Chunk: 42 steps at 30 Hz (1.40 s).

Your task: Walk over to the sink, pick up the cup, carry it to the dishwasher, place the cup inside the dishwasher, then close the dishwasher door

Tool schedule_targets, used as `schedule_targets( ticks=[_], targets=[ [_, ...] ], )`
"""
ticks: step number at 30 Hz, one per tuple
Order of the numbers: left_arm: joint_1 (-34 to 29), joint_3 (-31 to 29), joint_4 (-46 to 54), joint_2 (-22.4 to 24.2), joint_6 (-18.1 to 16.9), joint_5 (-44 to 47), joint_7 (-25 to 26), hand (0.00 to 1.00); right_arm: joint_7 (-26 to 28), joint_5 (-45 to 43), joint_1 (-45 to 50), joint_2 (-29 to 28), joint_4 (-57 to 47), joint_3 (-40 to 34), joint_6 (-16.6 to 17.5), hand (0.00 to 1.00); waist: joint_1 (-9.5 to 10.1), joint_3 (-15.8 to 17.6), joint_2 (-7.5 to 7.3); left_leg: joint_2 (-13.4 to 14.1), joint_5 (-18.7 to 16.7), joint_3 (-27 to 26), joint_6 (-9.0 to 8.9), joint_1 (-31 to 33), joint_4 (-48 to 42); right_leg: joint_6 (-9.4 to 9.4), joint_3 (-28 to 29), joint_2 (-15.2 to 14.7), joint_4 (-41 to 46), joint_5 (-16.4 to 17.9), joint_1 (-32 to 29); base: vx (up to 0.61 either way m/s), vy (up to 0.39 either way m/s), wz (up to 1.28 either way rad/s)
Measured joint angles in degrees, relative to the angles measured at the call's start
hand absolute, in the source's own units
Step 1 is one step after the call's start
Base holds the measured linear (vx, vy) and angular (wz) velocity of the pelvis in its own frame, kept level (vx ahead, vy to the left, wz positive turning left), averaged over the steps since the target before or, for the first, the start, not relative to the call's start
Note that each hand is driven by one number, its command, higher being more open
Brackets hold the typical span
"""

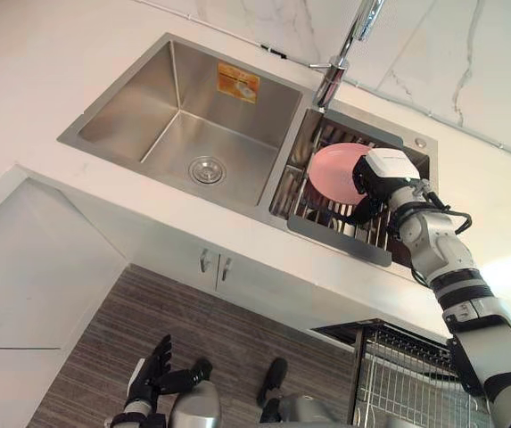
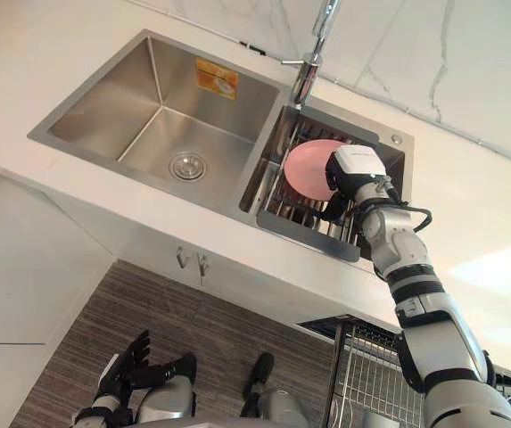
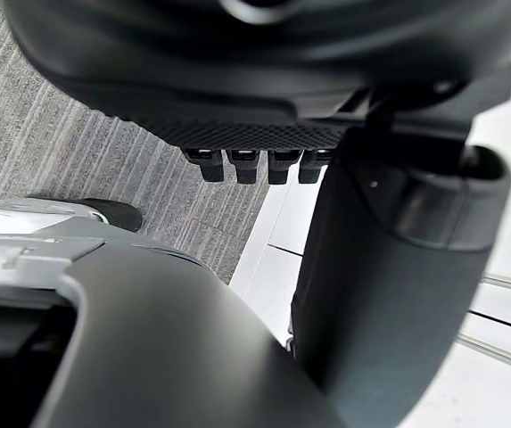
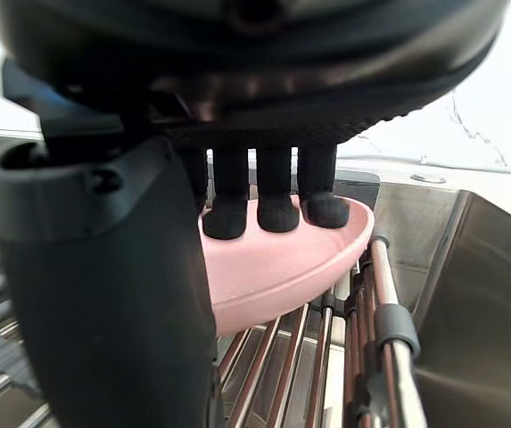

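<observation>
A pink shallow bowl (image 1: 331, 169) lies face up, a little tilted, in the wire rack (image 1: 326, 218) that fills the sink's right basin. My right hand (image 1: 384, 174) reaches over the counter to it. In the right wrist view its fingers (image 4: 277, 209) curl over the rim of the pink bowl (image 4: 282, 267) into the hollow, with the thumb on the outer side. My left hand (image 1: 152, 374) hangs low over the floor in front of the cabinet, fingers straight and holding nothing.
The left basin (image 1: 184, 125) is bare steel with a drain. A tall faucet (image 1: 340, 62) rises behind the divider. Cabinet doors (image 1: 210, 263) sit under the white counter. A pulled-out dishwasher rack (image 1: 407, 383) shows at the lower right.
</observation>
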<state>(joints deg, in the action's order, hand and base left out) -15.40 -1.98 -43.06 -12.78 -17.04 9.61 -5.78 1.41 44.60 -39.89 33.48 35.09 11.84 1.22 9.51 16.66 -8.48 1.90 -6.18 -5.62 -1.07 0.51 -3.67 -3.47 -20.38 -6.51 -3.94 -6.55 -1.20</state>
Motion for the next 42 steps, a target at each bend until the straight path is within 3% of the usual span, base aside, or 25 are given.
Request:
schedule_targets(
  ticks=[6, 9, 16, 17, 26, 42],
  targets=[
    [-0.01, 0.00, -0.01, 0.07, 0.00, -0.01, 0.01, 1.00, 0.02, -3.05, 0.05, 0.38, -0.06, -0.23, 0.35, 0.00, -0.54, 0.13, 0.19, 0.07, -0.18, -0.02, -0.41, 0.31, -0.61, 0.34, 0.00, 0.02, 0.02, -0.33, 0.01, 0.00, 0.000, 0.00],
    [0.02, 0.01, 0.04, 0.33, 0.00, -0.02, 0.02, 1.00, 0.02, -8.55, 0.43, 1.17, -0.62, -0.49, 0.96, 0.00, -1.02, 0.35, 0.54, 0.09, -0.21, 0.03, -0.46, 0.30, -0.70, 0.36, -0.04, -0.01, 0.20, -0.52, 0.04, 0.00, 0.000, 0.00],
    [0.00, 0.04, 0.26, 1.25, -0.02, -0.05, 0.16, 1.00, 0.49, -15.53, 5.94, 2.07, -6.21, -5.03, 2.55, 0.00, -1.12, 0.84, 1.72, 0.48, 0.00, 0.45, -0.55, -0.04, -0.78, 0.38, -0.08, 0.17, 0.80, -0.59, 0.25, 0.01, 0.006, 0.02],
    [0.00, 0.03, 0.27, 1.27, -0.02, -0.06, 0.18, 1.00, 0.71, -15.88, 6.45, 2.07, -6.86, -5.21, 2.55, 1.00, -1.11, 0.83, 1.73, 0.51, 0.07, 0.50, -0.51, -0.10, -0.77, 0.38, -0.10, 0.19, 0.81, -0.60, 0.32, 0.00, 0.000, 0.00],
    [-1.35, 0.09, 0.08, 2.01, -0.10, -0.13, 0.74, 1.00, 2.22, -14.92, 12.51, 0.02, -13.86, -7.63, 2.81, 1.00, -1.35, -1.64, 2.45, 0.53, 0.37, 0.76, -0.45, -1.82, 0.13, 0.38, -0.25, 0.26, 0.82, -0.60, 1.39, 0.02, 0.009, 0.01],
    [-3.31, 0.06, -2.15, 2.01, -0.54, -0.17, 0.80, 1.00, 4.43, -1.60, 19.11, -1.28, -19.27, -7.71, 4.04, 1.00, -3.00, -5.97, 2.21, -0.11, 4.36, 0.67, -0.35, -5.17, 6.91, 0.41, -0.05, 0.14, 0.14, -0.51, 2.10, -0.02, -0.002, 0.00]
  ],
)
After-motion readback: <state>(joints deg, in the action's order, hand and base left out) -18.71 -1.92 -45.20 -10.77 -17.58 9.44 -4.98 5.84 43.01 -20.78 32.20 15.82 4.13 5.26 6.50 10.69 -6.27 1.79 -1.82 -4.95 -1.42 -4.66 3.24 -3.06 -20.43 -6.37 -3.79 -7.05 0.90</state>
